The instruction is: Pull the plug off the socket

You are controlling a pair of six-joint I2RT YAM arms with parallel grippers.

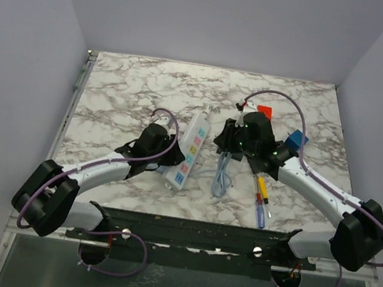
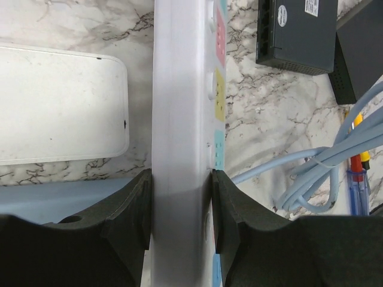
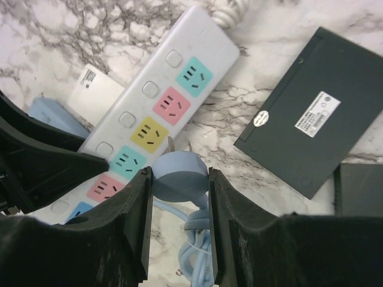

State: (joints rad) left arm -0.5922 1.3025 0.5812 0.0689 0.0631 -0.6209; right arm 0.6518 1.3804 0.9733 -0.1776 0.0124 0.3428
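The socket (image 1: 189, 152) is a long white power strip with pink, yellow, green and blue outlets, lying mid-table. My left gripper (image 2: 181, 206) is shut on the strip's near end (image 2: 182, 131), one pad on the outlet face, the other on the underside. My right gripper (image 3: 178, 180) is shut on the round light-blue plug (image 3: 179, 170). The plug's metal prongs (image 3: 172, 144) show bare, clear of the socket (image 3: 161, 110), just beside its yellow and green outlets. The plug's light-blue cable (image 3: 203, 239) hangs coiled below it. In the top view the right gripper (image 1: 233, 141) is just right of the strip.
A black box (image 3: 308, 110) lies right of the strip. A small white flat box (image 2: 60, 110) and a light-blue bar (image 2: 54, 200) lie left of it. Screwdrivers (image 1: 261, 201) lie by the coiled cable (image 1: 221, 178). A red item (image 1: 264, 112) and a blue item (image 1: 296, 141) sit far right.
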